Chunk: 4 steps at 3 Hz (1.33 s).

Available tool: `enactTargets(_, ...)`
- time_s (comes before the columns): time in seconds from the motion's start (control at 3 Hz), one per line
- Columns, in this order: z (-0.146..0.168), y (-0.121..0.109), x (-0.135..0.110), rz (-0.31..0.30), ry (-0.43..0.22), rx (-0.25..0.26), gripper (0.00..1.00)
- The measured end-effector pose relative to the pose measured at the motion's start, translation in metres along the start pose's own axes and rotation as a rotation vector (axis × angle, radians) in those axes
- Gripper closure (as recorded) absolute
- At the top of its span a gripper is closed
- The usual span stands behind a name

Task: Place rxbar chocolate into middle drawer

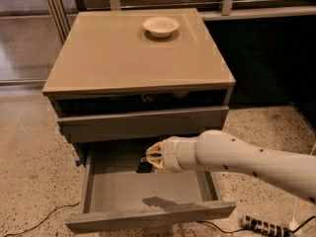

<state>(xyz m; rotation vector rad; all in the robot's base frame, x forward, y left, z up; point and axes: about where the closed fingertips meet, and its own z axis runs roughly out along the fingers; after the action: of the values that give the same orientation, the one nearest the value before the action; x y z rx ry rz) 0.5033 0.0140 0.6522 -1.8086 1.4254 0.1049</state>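
Note:
The middle drawer (148, 217) is pulled out at the bottom of the tan-topped cabinet (123, 58), and its grey floor shows. My gripper (146, 163) reaches in from the right on a white arm and hangs over the back of the drawer floor. It is shut on the rxbar chocolate (143, 169), a small dark flat piece at its tip, held just above the floor. The wrist leaves the fingers in view.
A round cream bowl (161, 25) sits at the back of the cabinet top. A grey drawer front (143, 123) is shut just above the open drawer. A power strip (261, 226) and cables lie on the speckled floor at the front right.

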Motion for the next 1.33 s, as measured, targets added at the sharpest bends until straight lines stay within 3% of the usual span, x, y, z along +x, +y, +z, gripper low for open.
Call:
enactTargets(1.0, 0.057, 0.032, 0.03, -0.014, -0.017, -0.026, 1.0)
enactTargets(1.33, 0.101, 0.039, 0.04, -0.009, -0.049, -0.038, 1.0)
